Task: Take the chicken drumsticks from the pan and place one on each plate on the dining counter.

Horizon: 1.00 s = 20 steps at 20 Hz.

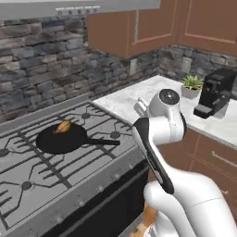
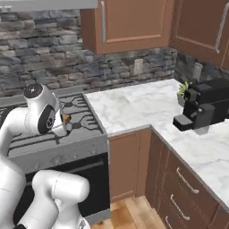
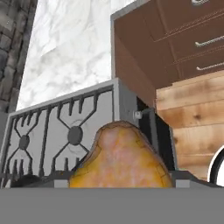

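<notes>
Bottom centre of the hand view: a drumstick sits right at the gripper, golden-orange, large in frame. Jaws look part-closed around it, fingertips showing on either side of it, so I read it as held. Not certain.

Left base view: pan is left of centre on the stove, handle pointing right. One drumstick lies at the pan's far rim. An orange patch at the bottom edge beside the arm's base is the wooden floor.

Progress, as I judge it: one drumstick out of the pan and in hand, nothing plated. Left to do: deliver this one, return for the second, plate it too. Plates and dining counter aren't visible from here, so the base probably needs to drive.

View differences: right base view gives the worktop, the coffee machine and a plant. Hand view looks back along the stove grates, the oven front and wooden floor.
</notes>
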Tool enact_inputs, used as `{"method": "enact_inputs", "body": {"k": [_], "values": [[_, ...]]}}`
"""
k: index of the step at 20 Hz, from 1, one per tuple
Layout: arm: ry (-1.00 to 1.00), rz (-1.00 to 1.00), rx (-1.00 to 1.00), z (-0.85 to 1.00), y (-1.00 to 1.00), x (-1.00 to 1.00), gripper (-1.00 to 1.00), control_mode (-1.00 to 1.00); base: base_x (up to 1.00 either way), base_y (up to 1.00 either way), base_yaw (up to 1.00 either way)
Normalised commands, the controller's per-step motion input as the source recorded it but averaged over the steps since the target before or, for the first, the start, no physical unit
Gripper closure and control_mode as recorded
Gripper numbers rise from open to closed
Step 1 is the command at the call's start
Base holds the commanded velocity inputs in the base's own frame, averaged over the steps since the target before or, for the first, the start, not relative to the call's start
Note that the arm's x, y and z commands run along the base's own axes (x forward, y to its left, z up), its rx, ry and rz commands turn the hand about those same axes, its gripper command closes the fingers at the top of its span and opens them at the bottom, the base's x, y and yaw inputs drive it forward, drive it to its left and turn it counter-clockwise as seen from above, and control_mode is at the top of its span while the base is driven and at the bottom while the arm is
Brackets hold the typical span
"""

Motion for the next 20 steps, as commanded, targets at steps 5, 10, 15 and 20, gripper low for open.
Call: {"method": "enact_inputs", "body": {"k": [5,10,15,20], "values": [[0.00,0.00,0.00,0.00,0.00,0.00,1.00,1.00,0.00,0.00,-0.92],[0.00,0.00,0.00,0.00,0.00,0.00,1.00,1.00,0.00,0.00,-0.93],[0.00,0.00,0.00,0.00,0.00,0.00,1.00,1.00,0.00,0.00,-0.95],[0.00,0.00,0.00,0.00,0.00,0.00,1.00,1.00,0.07,-0.01,-0.94]]}}
